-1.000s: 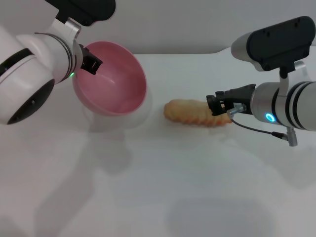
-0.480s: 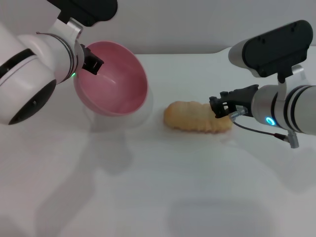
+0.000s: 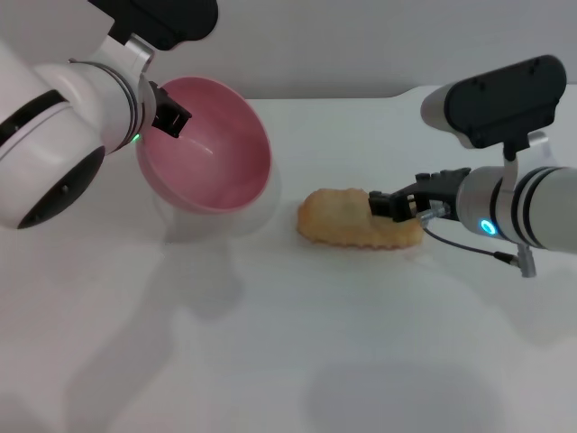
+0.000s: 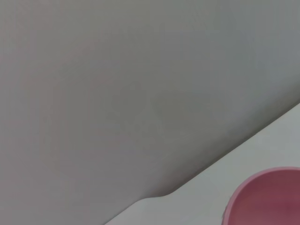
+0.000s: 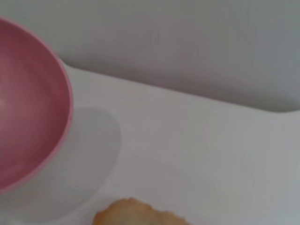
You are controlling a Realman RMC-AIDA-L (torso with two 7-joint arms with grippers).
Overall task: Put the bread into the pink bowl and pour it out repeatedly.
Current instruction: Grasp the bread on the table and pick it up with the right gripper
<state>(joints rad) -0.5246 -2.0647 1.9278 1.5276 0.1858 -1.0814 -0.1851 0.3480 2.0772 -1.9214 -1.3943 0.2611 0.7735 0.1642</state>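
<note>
The round, deep, smooth pink plastic bowl is held up off the white surface at the far left of the scene, tipped on its side so that its opening faces right and toward the near edge. The left tool is clamped on the bowl's far-left rim, its dark fingers closed over the edge. The bowl's inside is bare, and its shadow falls on the surface below it.

The elongated, ridged, tan-orange bread loaf lies on the surface right of the bowl, near the middle of the scene and clear of the bowl. Its long axis runs left to right and its near edge is scalloped.

The right tool reaches in from the right, low over the surface, with its dark fingers lying over the right part of the loaf. They touch the bread, but whether they are closed on it or only resting there cannot be told.

In the right wrist view the bowl's rim and pink interior show at one side, and the rounded end of the loaf shows close by on the surface. In the left wrist view only a part of the bowl's rim appears against the surface and the grey wall behind.
</note>
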